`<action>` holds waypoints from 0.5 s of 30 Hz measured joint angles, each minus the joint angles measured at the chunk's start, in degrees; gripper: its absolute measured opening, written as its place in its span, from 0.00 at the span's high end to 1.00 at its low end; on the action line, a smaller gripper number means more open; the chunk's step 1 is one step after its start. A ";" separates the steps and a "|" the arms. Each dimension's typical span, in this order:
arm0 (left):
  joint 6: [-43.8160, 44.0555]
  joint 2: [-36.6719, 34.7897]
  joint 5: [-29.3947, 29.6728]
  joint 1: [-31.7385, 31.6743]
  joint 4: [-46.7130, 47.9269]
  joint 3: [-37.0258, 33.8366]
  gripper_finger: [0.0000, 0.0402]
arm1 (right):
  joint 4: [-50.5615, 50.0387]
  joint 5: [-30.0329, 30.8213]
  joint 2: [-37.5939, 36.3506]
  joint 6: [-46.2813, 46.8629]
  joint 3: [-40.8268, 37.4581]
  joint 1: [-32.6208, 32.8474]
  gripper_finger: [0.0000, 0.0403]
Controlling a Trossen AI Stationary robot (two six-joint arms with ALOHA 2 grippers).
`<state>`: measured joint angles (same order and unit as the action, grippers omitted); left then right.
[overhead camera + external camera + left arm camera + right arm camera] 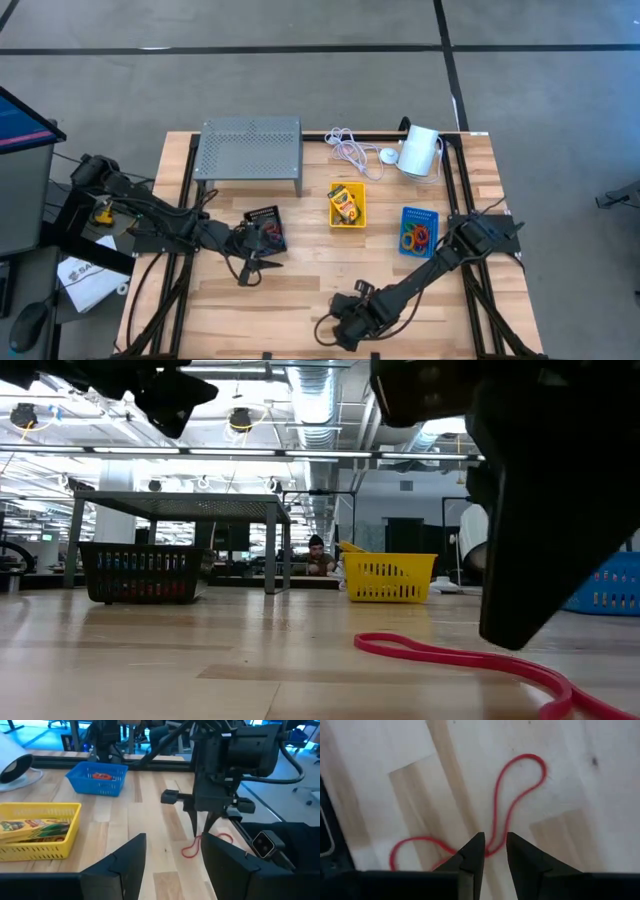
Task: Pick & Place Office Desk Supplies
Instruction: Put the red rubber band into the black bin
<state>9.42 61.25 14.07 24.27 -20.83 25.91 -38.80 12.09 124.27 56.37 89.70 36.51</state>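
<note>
Red rubber band (512,800), lying in loops flat on the wooden table (300,300) near its near edge. The right hand (494,851), fingers slightly parted, straddles one strand: the pick step. Next, it seems, closing and carrying to the blue bin (418,231). Left hand (172,865), open, hovers by the black bin (265,229). Beyond: an office hall, a seated person (317,556).

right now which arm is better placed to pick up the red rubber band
The right. Its end effector points down with open fingers astride the red rubber band on the table's front edge. The left end effector hangs farther back, beside the black bin.
</note>
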 joint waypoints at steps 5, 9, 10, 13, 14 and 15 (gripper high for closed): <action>-0.08 -0.04 0.17 -0.37 -0.20 -0.26 0.54 | 1.00 -0.99 1.66 1.10 0.27 -0.53 0.81; -0.10 -0.04 0.32 -0.41 -0.81 -0.26 0.54 | 1.21 -3.01 3.12 1.45 0.37 -0.70 0.81; -0.10 -0.04 0.34 -0.41 -0.90 -0.26 0.54 | 0.96 -2.89 3.29 1.82 0.39 -0.69 0.81; -0.11 -0.04 0.34 -0.41 -1.20 -0.26 0.54 | 1.02 -2.00 3.65 2.10 0.37 -0.55 0.82; -0.10 -0.04 0.34 -0.41 -1.16 -0.26 0.54 | 1.02 -1.83 3.67 2.11 0.36 -0.55 0.82; -0.10 -0.04 0.34 -0.41 -1.20 -0.26 0.54 | 1.02 -1.79 3.67 2.09 0.34 -0.55 0.84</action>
<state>9.32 61.21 14.41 23.86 -22.03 25.65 -37.78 10.30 127.94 58.46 90.04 35.97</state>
